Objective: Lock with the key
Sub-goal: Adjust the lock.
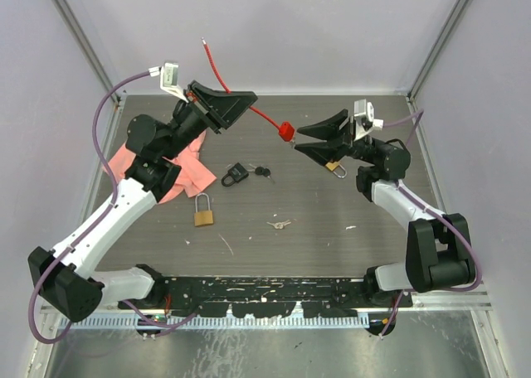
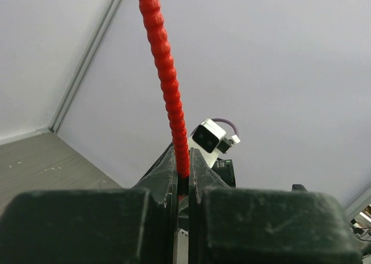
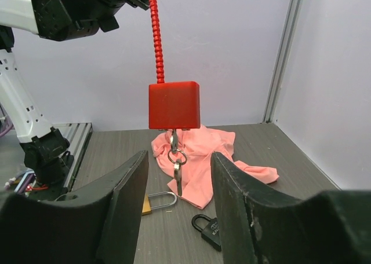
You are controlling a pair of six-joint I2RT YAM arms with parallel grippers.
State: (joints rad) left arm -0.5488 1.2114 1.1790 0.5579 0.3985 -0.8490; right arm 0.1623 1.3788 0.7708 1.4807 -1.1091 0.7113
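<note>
Over the table [image 1: 348,229], red cable lock [image 3: 174,105] hangs vertically (key [image 3: 178,180] underneath).

Four locks [image 1: 284,131]; one cloth [image 1: 197,172]

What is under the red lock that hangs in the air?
A key sticks out of the red lock from below, and a ring with a second key hangs on it. The keyhole itself is covered, so how deep the key sits cannot be seen.
</note>
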